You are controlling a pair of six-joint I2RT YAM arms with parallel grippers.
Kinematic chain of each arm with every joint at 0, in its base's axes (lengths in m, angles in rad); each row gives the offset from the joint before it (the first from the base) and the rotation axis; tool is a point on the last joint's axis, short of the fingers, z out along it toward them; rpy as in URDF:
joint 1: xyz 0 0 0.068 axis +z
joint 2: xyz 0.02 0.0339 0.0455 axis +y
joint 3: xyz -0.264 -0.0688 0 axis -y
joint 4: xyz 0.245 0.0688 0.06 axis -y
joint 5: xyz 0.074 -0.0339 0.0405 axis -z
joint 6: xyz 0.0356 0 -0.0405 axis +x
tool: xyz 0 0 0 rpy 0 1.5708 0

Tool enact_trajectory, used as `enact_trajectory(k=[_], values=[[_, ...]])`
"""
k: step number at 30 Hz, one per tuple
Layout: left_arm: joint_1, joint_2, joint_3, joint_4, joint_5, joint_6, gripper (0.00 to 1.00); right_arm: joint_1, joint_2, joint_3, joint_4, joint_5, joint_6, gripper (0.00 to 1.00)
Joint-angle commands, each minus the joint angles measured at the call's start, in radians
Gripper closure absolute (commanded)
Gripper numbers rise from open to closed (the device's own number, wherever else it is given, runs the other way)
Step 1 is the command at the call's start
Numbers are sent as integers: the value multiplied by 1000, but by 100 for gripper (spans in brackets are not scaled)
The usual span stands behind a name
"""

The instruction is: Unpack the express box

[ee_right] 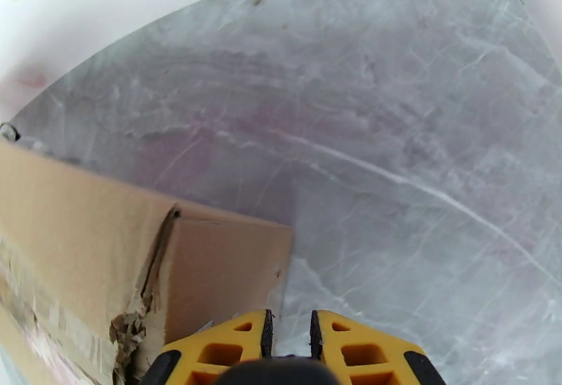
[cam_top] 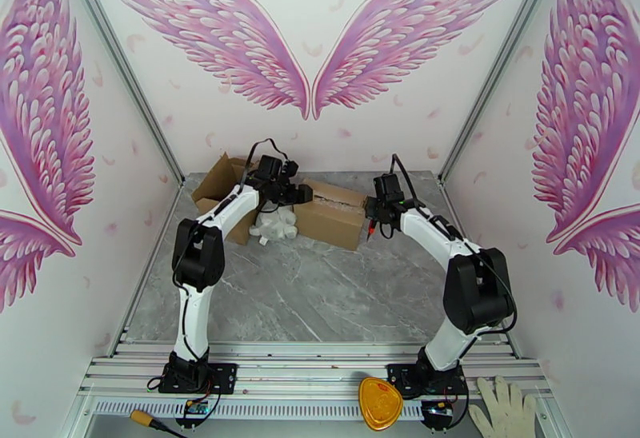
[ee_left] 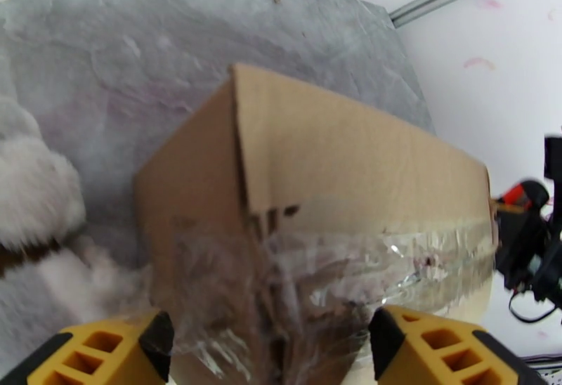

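Two pincers are bracketing the box (cam_top: 332, 212), which is lying taped shut on the table (ee_right: 421, 133) between them. Your left pincer (ee_left: 270, 337) is standing wide apart over one end of the box. Its fingers are flanking the taped corner just ahead of it and, as far as the view is showing, are not clamping it. The tape (ee_left: 365, 260) is running away from this pincer along the seam towards the right pincer (ee_right: 291, 334).

The right pincer is hovering at the opposite end, with the box corner lying just beside its fingers. The fingers are sitting nearly together with a thin slit between them, and you cannot tell whether they are pinching anything. A white plush toy is lying just beside the left pincer, off the box's end.

Judging by the unbroken tape, you are working at the opening step, and nothing is coming out of this box yet. For the next move, one pincer is going to need a steady hold on the box while the other is breaking or peeling the tape along the seam without crushing the flaps.
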Motion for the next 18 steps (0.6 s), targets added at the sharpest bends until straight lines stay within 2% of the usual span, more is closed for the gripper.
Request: enact_trajectory(k=[1, 7, 11, 13, 18], values=[[-40, -80, -26, -12, 19, 12, 21, -37, 0, 59, -23, -16, -35, 100], [-39, -121, 6, -79, -129, 134, 17, -70, -69, 20, -81, 60, -67, 100], [-21, -108, 76, -105, -164, 204, 17, -69, -164, -82, -91, 81, -51, 100], [-9, -65, 161, -124, -147, 224, 17, -68, -211, -136, -90, 69, -32, 100], [-1, 159, 506, -219, -80, 268, 17, -31, -317, -274, -61, 5, 28, 100]])
